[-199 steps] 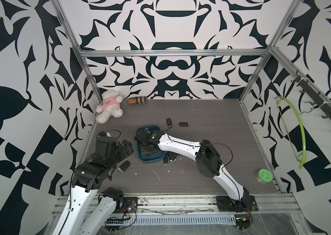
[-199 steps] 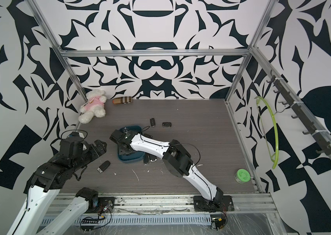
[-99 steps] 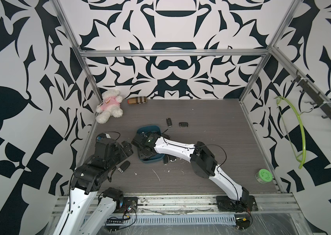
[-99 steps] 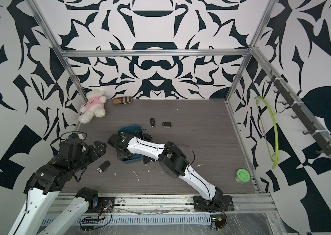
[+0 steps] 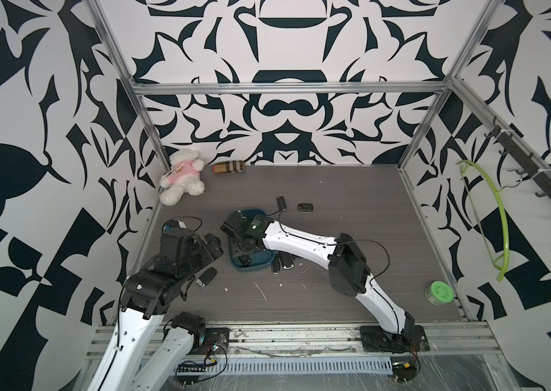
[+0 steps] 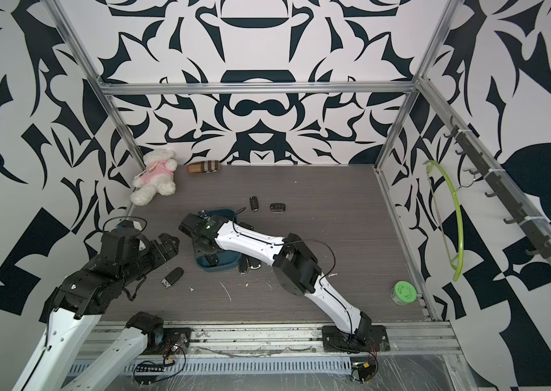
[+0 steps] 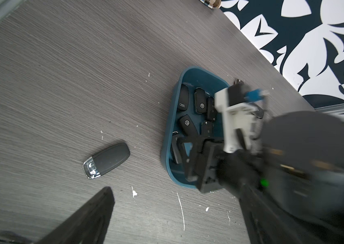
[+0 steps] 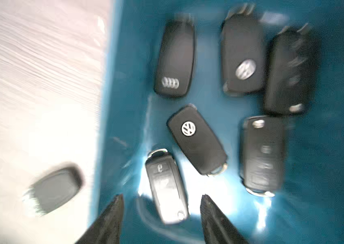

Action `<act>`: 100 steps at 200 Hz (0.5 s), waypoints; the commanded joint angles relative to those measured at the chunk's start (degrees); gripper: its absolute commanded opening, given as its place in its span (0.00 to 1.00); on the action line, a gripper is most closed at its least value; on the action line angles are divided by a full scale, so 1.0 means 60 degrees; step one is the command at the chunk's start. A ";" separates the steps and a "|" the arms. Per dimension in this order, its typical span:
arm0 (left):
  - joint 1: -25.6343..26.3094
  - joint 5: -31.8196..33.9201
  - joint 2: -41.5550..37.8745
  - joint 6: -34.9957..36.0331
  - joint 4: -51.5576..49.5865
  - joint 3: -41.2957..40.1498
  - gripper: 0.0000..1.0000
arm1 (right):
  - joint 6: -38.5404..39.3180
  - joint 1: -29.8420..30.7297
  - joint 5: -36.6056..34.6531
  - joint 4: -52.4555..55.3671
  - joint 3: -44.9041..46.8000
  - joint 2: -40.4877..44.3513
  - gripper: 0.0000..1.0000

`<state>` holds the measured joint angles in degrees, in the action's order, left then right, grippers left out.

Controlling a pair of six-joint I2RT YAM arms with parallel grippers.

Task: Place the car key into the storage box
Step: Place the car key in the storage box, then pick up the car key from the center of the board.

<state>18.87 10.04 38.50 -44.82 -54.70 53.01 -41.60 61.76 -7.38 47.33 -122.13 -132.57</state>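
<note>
The dark teal storage box (image 5: 254,268) (image 6: 220,269) sits left of centre on the table, with several black car keys in it. My right gripper (image 5: 243,251) (image 8: 162,196) hovers low over the box, open. A car key (image 8: 166,186) with a silver end lies on the box floor between the two fingertips, touching neither. From the left wrist view the box rim (image 7: 167,118) and the right gripper's fingers (image 7: 190,152) above that key (image 7: 175,147) are visible. My left gripper (image 5: 211,245) (image 7: 175,221) hangs open to the left of the box, holding nothing.
Another car key (image 5: 206,277) (image 7: 106,160) lies on the table between the left gripper and the box. More keys (image 5: 282,265) lie against the box's right side and two (image 5: 281,203) behind it. Teddy (image 5: 182,176), plaid pouch (image 5: 229,167) at back; green container (image 5: 439,292) front right.
The right gripper's jaws have parted from shut to open over the box, leaving the key lying inside. The left arm has hardly moved.
</note>
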 commanded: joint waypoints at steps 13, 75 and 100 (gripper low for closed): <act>-0.0040 -0.0462 0.0428 0.0328 0.0602 0.0260 0.99 | 0.0122 -0.0551 -0.0843 0.0065 0.0491 0.1335 0.78; -0.0040 -0.2533 0.1768 0.0748 0.2766 0.0328 0.99 | 0.0402 -0.1939 -0.1568 0.0022 0.1630 0.2458 0.99; -0.0032 -0.3388 0.2687 0.0871 0.3450 0.0516 0.99 | 0.0352 -0.2563 -0.1671 -0.0115 0.2231 0.2746 0.99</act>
<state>18.87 -3.09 50.81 -41.45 -40.27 53.71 -39.83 48.97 -14.59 46.83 -111.50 -119.48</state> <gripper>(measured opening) 0.992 0.991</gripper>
